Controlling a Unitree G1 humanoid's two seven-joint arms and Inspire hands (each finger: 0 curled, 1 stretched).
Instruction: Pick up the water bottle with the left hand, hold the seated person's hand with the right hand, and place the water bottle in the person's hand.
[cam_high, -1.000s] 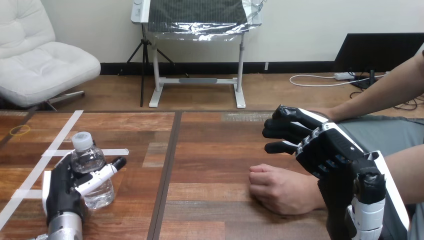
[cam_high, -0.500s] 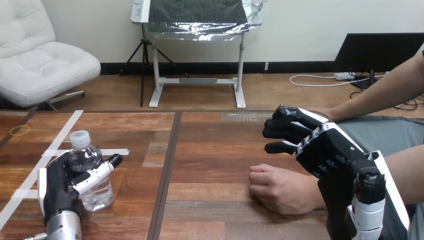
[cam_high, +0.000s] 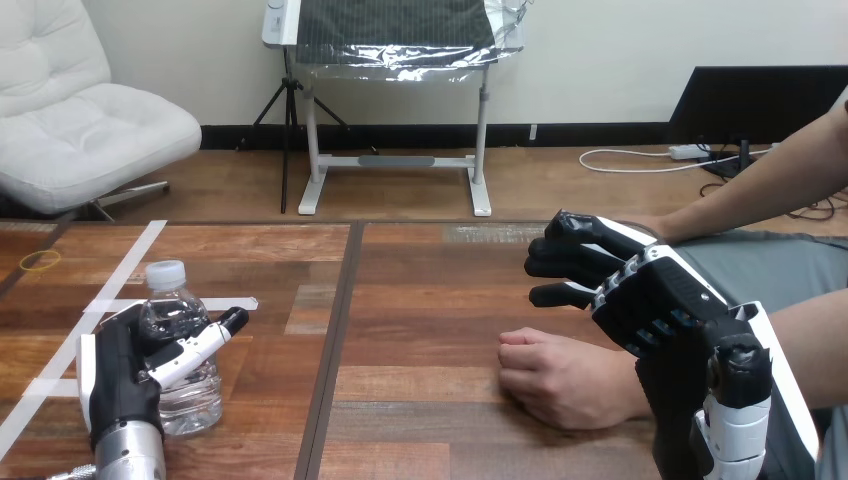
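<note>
Head view, left to right: at the far-left corner of the wooden table (cam_high: 440, 300) lies a small yellow ring (cam_high: 40, 260), and strips of white tape (cam_high: 128, 263) run across the boards beside it. Near the left edge the robot's left hand (cam_high: 112, 375) rises from its silver forearm and grasps the water bottle (cam_high: 185, 395) - the thumb (cam_high: 200, 345) lies across the front of the clear body and the fingers wrap round behind it. The bottle stands roughly upright with its white cap (cam_high: 165, 272) above the hand, and its base is down at table level; whether it rests on the wood or is held just off it I cannot tell. A dark seam (cam_high: 335, 330) divides the tabletop, well to the right of the bottle. Right of centre, on the near part of the table, the person's hand (cam_high: 555, 380) lies as a closed fist on the wood, well apart from the bottle. Just beyond and to the right of it hangs the robot's right hand (cam_high: 655, 295), back turned away to the right, its fingers (cam_high: 570, 262) loosely bent and pointing left, open and holding nothing - it sits over the person's wrist, but contact cannot be made out. At the far right the person's other forearm (cam_high: 770, 180) slants in from the edge.
</note>
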